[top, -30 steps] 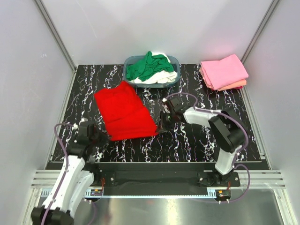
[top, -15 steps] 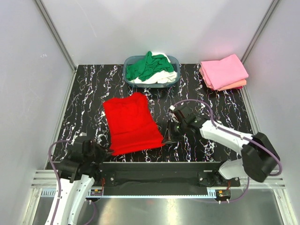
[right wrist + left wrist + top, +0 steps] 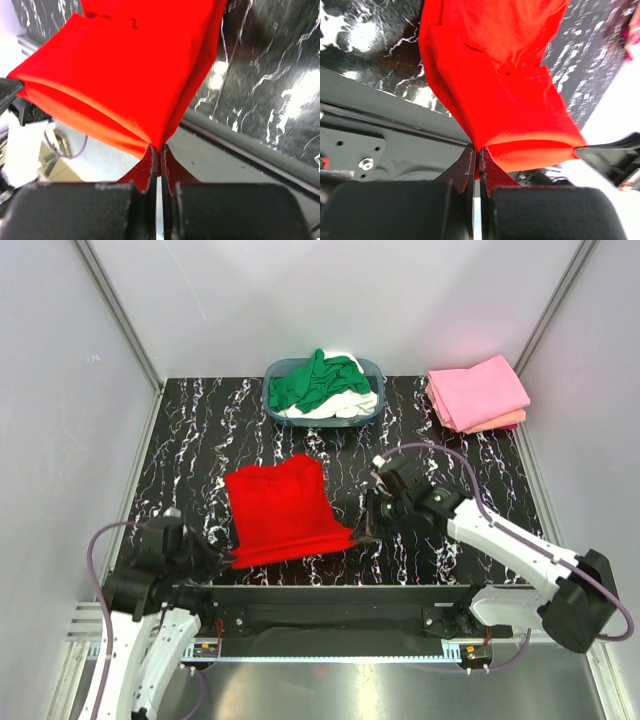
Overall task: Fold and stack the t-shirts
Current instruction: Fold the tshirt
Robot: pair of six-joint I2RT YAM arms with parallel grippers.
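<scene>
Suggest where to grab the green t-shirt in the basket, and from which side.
Probably best: pinch the raised ridge of the green t-shirt from straight above. It lies crumpled atop the white t-shirt, and the basket walls block side approaches.

The spread t-shirt lies between the left gripper and the right gripper, one near corner at each. Behind both stands a basket with heaped t-shirts in it. The folded t-shirts lie on the table, behind and right of the right gripper.
</scene>
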